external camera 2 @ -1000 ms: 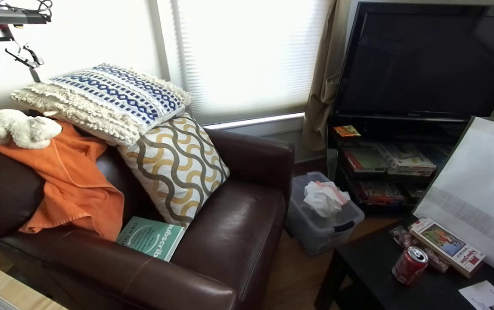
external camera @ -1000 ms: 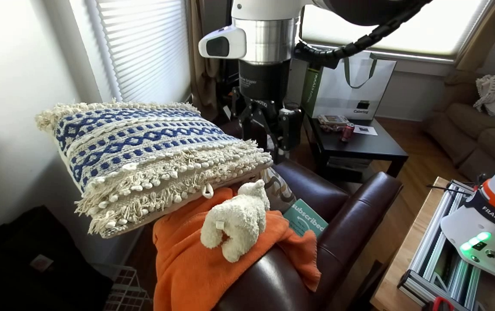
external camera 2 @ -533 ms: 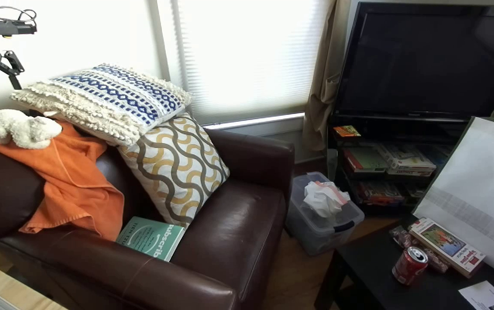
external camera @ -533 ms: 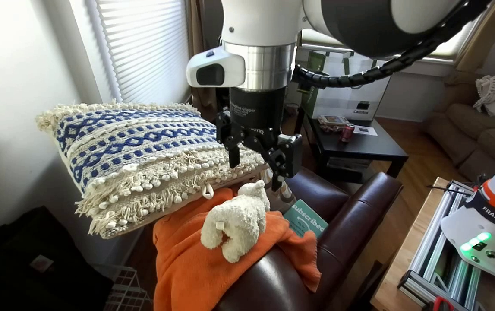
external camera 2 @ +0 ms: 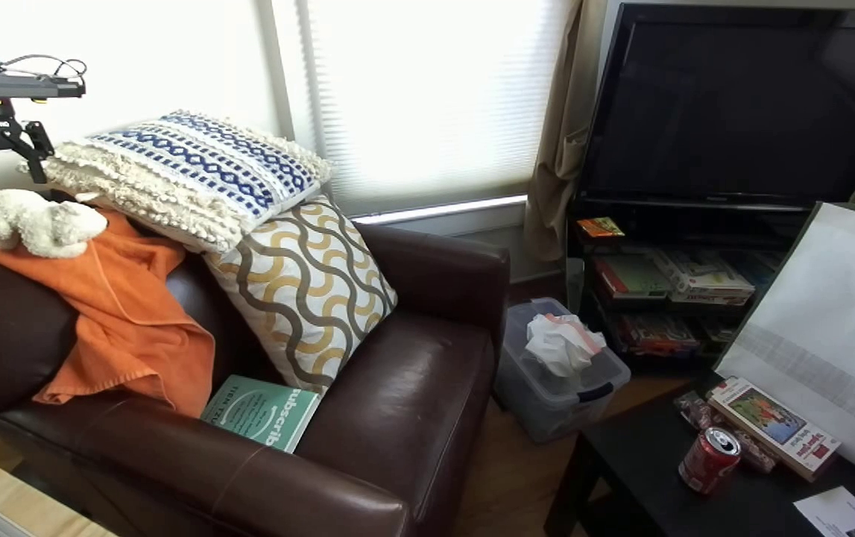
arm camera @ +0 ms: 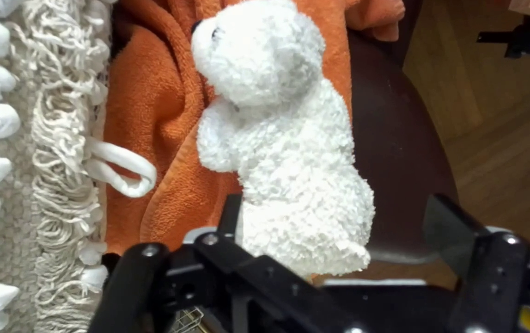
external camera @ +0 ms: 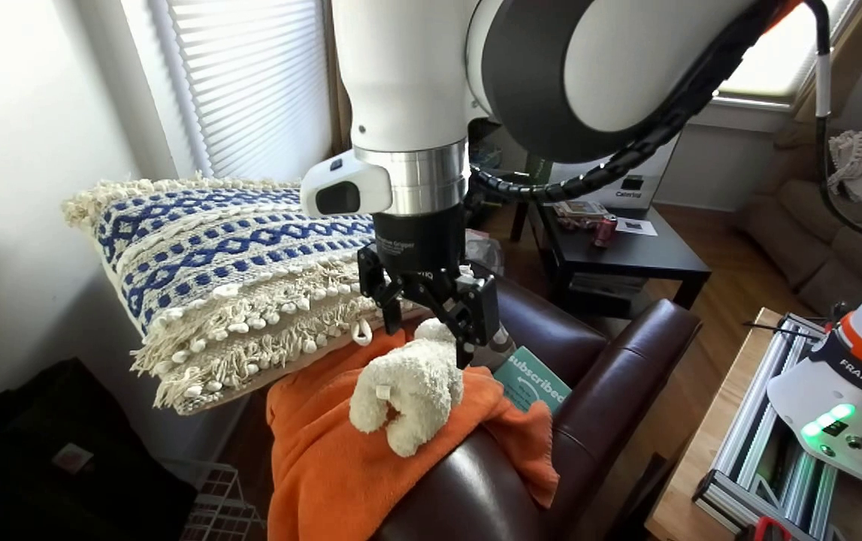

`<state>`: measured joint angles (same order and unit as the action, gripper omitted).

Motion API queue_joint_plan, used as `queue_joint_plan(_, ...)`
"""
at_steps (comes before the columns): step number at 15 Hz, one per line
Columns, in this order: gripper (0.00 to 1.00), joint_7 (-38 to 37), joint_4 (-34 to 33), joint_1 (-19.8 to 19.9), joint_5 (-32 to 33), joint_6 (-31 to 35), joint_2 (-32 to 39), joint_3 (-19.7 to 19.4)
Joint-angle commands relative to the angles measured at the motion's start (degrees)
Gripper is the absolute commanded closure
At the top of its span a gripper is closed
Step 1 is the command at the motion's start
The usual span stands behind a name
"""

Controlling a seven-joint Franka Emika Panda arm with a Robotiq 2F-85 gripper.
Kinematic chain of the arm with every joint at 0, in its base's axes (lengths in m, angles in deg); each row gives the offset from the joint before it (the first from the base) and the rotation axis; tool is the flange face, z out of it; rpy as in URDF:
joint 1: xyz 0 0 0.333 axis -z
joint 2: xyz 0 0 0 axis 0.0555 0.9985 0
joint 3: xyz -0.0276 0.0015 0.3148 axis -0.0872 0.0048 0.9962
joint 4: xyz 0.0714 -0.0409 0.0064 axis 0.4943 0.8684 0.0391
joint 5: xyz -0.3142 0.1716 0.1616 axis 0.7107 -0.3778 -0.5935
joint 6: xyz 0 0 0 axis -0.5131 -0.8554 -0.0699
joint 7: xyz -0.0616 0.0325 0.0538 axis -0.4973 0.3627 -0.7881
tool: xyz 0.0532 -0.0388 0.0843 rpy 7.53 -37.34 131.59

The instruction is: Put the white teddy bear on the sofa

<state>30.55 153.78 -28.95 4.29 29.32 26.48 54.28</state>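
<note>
White teddy bear [external camera: 415, 376]: in an exterior view it lies, rump nearest me, on an orange cloth [external camera: 325, 458] over the back of the dark leather sofa [external camera: 468, 481]. Gripper [external camera: 428, 340] by its head as seen from here, fingers [external camera: 392, 315] spread wide, holding nothing. Step, as I read it: lining up a grasp. Lettering: "subscribed" on a teal book [external camera: 532, 379], "Catering" on a paper bag [external camera: 648, 180], "FRANKA EM" on the robot base [external camera: 851, 387], rest cut off. Possible sewn tag [external camera: 383, 391] on the rump, no legible print.

In an exterior view, fingers wide, just above the bear. The seat [external camera 2: 401, 380] lies lower, in front of the patterned pillow [external camera 2: 308, 291]; probably the goal. White letters on the gripper look like "ROBOTIQ". Book reads "subscrib" and "TIEN TZU". Red can [external camera 2: 709, 459]: brand not legible from here.

Wrist view: nose turned toward the tasselled pillow [arm camera: 38, 162]. Pads [arm camera: 449, 236] well apart, bear showing between them but off centre, close along the pad by the pillow; contact I can't tell. If that offset is no trick of angle, ease a touch pillow-ward, keeping off its white loop [arm camera: 121, 156] and fringe. Then straight down, bracketing the waist; squeeze gently, since plush should give, without pinching the cloth. Lift well clear before carrying; limp legs could snag. No readable lettering here.
</note>
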Motion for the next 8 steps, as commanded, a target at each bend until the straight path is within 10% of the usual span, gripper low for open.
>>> queue_joint_plan(1, 0.0, 0.64, -3.57, -1.35, 1.58, -2.08, 3.72, -0.45)
queue_joint_plan(8, 0.0, 3.21, -6.41, -1.33, 0.82, -2.54, 8.12, -0.43)
